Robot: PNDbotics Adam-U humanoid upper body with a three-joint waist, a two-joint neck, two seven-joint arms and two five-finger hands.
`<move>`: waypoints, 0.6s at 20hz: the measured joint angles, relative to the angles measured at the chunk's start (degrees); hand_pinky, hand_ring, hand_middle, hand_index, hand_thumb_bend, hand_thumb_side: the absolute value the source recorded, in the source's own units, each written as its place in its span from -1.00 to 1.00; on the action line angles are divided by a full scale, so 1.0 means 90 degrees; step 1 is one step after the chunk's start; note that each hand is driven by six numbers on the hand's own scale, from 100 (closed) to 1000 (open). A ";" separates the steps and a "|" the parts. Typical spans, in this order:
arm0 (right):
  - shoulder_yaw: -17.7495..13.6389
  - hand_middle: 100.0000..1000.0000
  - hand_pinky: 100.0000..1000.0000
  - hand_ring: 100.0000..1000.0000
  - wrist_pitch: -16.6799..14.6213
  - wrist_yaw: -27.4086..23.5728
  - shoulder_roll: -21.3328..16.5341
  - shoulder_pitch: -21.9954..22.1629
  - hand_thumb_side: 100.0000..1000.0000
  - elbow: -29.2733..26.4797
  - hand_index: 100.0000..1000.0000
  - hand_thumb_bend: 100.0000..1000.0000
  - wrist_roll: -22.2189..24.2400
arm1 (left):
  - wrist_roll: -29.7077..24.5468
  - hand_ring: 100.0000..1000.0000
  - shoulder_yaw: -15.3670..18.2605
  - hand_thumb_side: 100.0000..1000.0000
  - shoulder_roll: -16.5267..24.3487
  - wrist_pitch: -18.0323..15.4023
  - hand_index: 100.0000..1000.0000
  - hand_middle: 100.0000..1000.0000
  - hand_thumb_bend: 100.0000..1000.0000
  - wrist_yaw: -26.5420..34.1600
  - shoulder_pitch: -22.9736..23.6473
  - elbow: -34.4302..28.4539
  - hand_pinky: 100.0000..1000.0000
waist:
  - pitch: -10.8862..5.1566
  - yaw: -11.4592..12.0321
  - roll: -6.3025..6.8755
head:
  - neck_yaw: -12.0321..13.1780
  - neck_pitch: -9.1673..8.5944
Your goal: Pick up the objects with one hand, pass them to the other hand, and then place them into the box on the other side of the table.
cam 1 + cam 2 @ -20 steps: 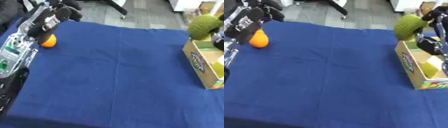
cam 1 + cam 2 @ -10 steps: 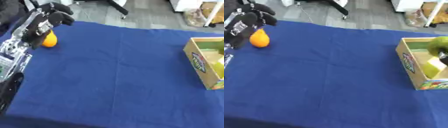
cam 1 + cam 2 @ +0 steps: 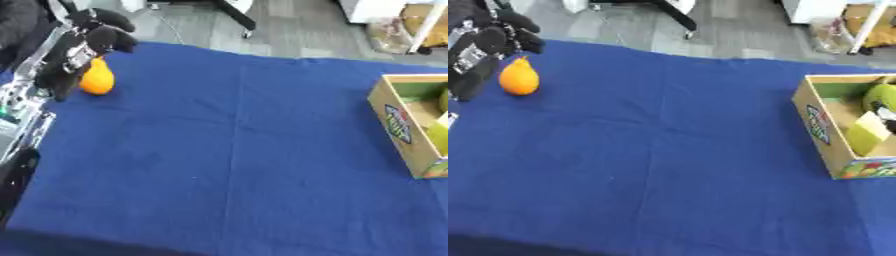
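Fingers (image 3: pixel 112 31) curl; box (image 3: pixel 822 131) holds green fruit (image 3: pixel 878 96).

A pear-shaped fruit (image 3: pixel 519 77) is lying near the counter's (image 3: pixel 667 150) far left corner; the box (image 3: pixel 826 135) is sitting at its right edge, holding two items.

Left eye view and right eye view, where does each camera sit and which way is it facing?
Left eye view: in the robot's head, looking down at the blue cloth; the left robot hand reaches in at upper left, above the orange fruit.
Right eye view: beside it, same downward look; shows more of the box and the green fruit inside. A bit of the right robot hand shows at the right edge.
Both share the cloth, the orange fruit, the box and the left arm.
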 measured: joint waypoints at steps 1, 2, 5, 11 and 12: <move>-0.0045 0.40 0.35 0.26 0.0018 -0.0081 -0.0028 0.0056 0.08 -0.0206 0.68 0.12 -0.0067 | 0.0015 0.25 0.0019 -0.01 0.0020 -0.0009 0.35 0.22 0.24 -0.0010 0.0020 0.0002 0.40 | 0.0000 -0.0009 0.0000 | -0.0016 0.0000; -0.0090 0.41 0.35 0.27 0.0035 -0.0150 -0.0050 0.0115 0.05 -0.0417 0.68 0.10 -0.0136 | 0.0029 0.25 0.0042 -0.01 0.0038 -0.0013 0.35 0.22 0.24 -0.0023 0.0047 0.0004 0.40 | 0.0000 -0.0023 0.0001 | -0.0029 0.0000; -0.0211 0.43 0.37 0.29 0.0065 -0.0359 -0.0087 0.0298 -0.14 -0.1055 0.62 -0.15 -0.0278 | 0.0082 0.24 0.0097 -0.02 0.0070 -0.0030 0.35 0.22 0.24 -0.0073 0.0103 0.0037 0.40 | 0.0000 -0.0034 0.0001 | -0.0058 0.0000; -0.0297 0.42 0.38 0.28 -0.0303 -0.1052 -0.0120 0.0714 -0.30 -0.2359 0.57 -0.56 -0.0305 | 0.0200 0.23 0.0234 -0.06 0.0306 -0.0084 0.35 0.21 0.22 -0.0356 0.0193 0.0152 0.40 | 0.0000 -0.0088 0.0002 | -0.0210 -0.0074; -0.0297 0.40 0.37 0.26 -0.0448 -0.1166 -0.0120 0.0793 -0.31 -0.2589 0.56 -0.65 -0.0275 | 0.0218 0.24 0.0256 -0.08 0.0369 -0.0097 0.36 0.22 0.22 -0.0427 0.0210 0.0191 0.40 | 0.0000 -0.0097 0.0002 | -0.0226 -0.0100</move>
